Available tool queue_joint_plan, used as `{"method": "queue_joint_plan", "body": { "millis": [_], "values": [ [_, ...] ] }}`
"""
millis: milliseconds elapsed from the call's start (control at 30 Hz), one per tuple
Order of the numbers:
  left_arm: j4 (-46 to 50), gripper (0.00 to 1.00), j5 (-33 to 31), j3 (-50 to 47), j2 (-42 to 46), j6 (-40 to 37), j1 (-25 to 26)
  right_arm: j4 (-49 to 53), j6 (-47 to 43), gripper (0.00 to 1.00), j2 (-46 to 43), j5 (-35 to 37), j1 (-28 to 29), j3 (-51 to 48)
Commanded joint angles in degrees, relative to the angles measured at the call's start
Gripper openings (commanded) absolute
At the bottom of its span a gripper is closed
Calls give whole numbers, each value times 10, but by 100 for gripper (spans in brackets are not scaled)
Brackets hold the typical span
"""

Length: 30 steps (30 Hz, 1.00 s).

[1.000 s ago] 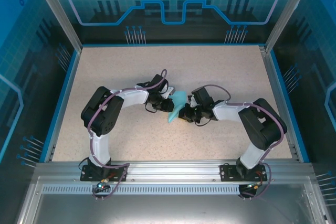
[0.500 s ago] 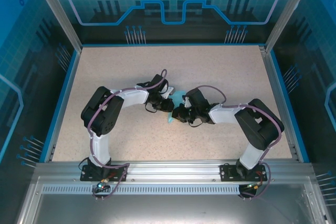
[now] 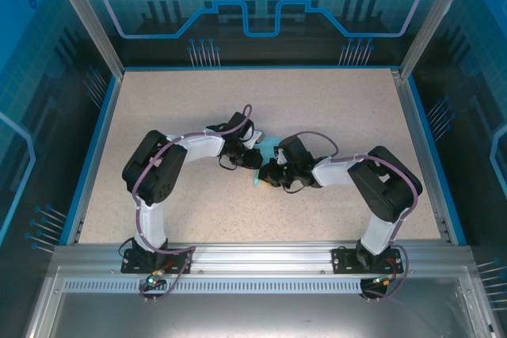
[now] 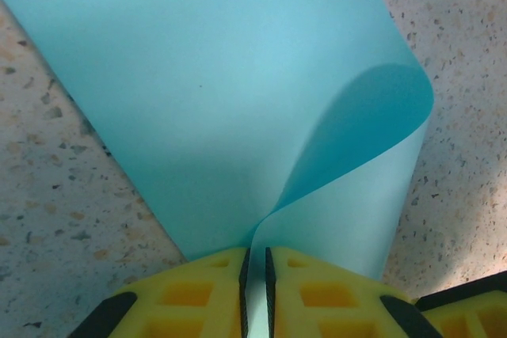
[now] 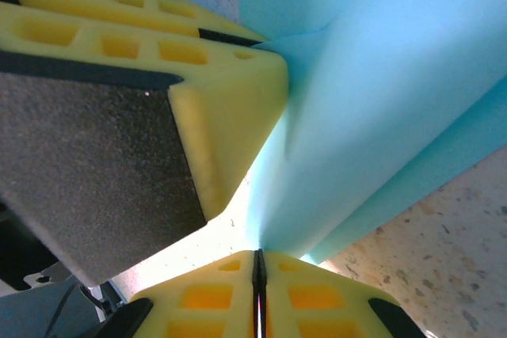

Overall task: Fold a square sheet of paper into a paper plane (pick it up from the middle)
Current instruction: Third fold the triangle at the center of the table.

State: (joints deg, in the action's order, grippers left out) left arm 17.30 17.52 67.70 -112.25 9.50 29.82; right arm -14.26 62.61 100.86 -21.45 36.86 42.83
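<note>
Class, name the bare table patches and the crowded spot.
Free: the far table strip below the blue rim, and the near strip between the arm bases. Crowded: centre, where left gripper and right gripper pinch the paper.

Draws the right gripper [image 3: 268, 174] further leftward, tight in beside the left gripper [image 3: 253, 157]. Swings the right arm's elbow [image 3: 388, 184] and forearm inward along with it. Hides most of the sheet of paper [image 3: 270, 146] beneath the wrists from above, leaving only small cyan slivers in place of the broad patch of a second ago.
</note>
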Motion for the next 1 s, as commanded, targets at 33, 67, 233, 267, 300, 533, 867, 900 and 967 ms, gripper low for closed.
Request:
{"method": "queue_joint_plan", "body": {
  "millis": [33, 67, 233, 267, 300, 533, 867, 900, 967],
  "values": [
    [12, 16, -2, -3, -29, -19, -4, -29, 6, 11, 16, -5, 9, 6],
    [12, 16, -2, -2, -30, -19, -3, -33, 6, 11, 18, -6, 9, 5],
    [13, 16, -4, -3, -30, -19, -4, -20, 3, 11, 21, 3, 10, 6],
    [13, 16, -4, -4, -30, -20, -4, -17, 2, 10, 21, 5, 9, 5],
    [13, 16, -4, -5, -30, -21, -3, -16, 5, 10, 20, 7, 9, 4],
    [13, 16, -1, -5, -30, -24, -3, 7, -1, 11, -13, 11, 11, 3],
    [15, 16, 3, -1, -32, -24, -3, 14, 0, 13, -11, 9, 21, 30],
    [16, 16, 3, -1, -33, -23, -3, 12, 2, 13, -5, 11, 22, 29],
    [16, 16, 2, -2, -33, -24, -3, 8, 6, 13, 4, 13, 24, 25]
  ]
}}
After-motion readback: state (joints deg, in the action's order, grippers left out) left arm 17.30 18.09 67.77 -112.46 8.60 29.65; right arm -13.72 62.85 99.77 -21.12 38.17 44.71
